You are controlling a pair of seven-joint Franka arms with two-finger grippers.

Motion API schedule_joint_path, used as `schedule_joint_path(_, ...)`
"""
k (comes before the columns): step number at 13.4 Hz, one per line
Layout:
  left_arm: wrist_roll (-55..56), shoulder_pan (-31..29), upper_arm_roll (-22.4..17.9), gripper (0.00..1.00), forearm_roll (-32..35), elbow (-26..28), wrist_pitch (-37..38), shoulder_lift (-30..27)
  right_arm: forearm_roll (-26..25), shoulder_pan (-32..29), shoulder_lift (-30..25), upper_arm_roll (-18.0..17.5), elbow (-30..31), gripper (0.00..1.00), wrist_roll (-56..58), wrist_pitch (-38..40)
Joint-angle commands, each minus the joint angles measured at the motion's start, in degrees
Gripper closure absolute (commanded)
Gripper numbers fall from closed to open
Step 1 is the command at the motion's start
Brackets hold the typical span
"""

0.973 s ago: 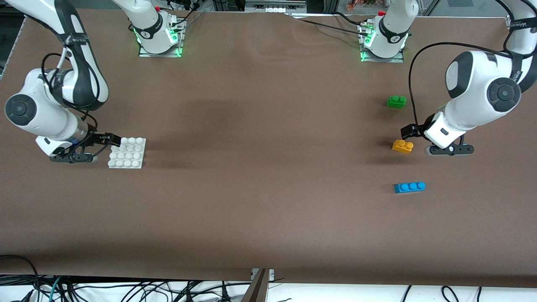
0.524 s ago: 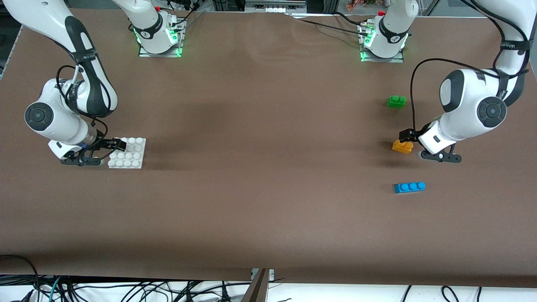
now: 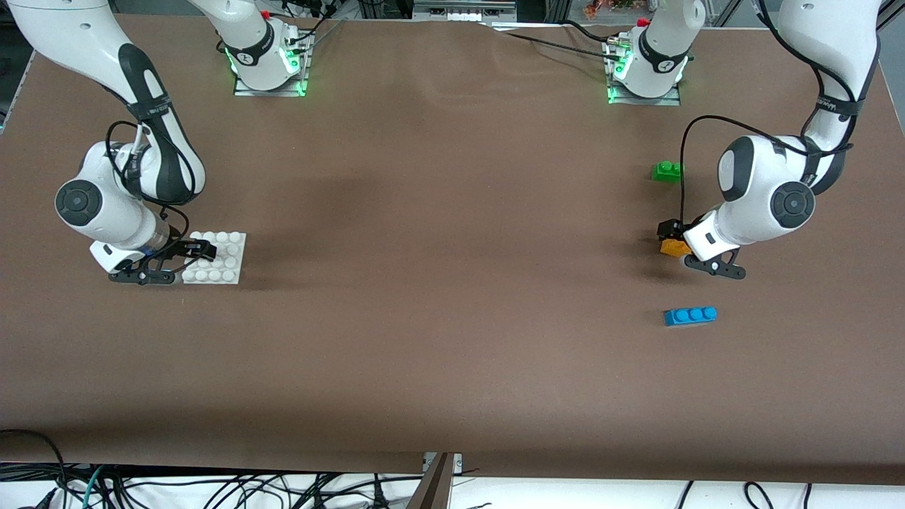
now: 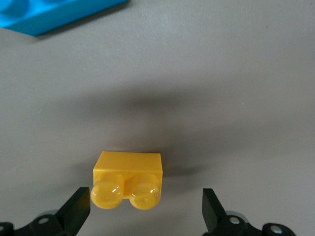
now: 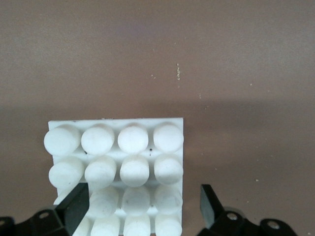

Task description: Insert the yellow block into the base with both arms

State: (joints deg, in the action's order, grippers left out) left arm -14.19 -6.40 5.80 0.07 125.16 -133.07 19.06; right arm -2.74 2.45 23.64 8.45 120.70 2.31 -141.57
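The yellow block [image 3: 673, 247] lies on the brown counter [image 3: 438, 283] in the middle right of the front view, partly covered by the left end effector [image 3: 683, 247], which is low over it. In the left wrist view the two black fingers [image 4: 78, 210] stand wide apart, and the yellow block [image 4: 128, 179] is between them, nearer to one finger, not gripped. A green brick [image 3: 667, 171] lies higher in the frame and a blue brick [image 3: 690, 315] lies lower; both are apart from the block, so some bare counter is on each side.

The base [image 3: 215, 257] lies flat in the middle left of the front view, at the right arm's end. The right end effector [image 3: 185, 256] is at its edge, and in the right wrist view its fingers [image 5: 75, 206] are open wide, the left one over the base's leftmost stud column and the right one off the base [image 5: 118, 167], past its right edge.

The wide middle of the counter is bare. On the left arm a strap shows small writing, which I cannot read.
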Motion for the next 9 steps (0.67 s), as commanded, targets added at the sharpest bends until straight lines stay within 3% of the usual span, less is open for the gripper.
schedule_joint_path(1,-4.3,-1.7,0.0,0.00,1.2,0.4,-2.5,0.8,-0.1,0.0,-0.3,-0.2,0.6,0.00,-0.8,-0.7)
schedule_joint_path(9,-6.4,-1.9,-0.4,0.00,0.5,0.4,-3.2,2.6,0.0,1.1,1.1,-0.6,1.0,0.00,-4.0,-1.9)
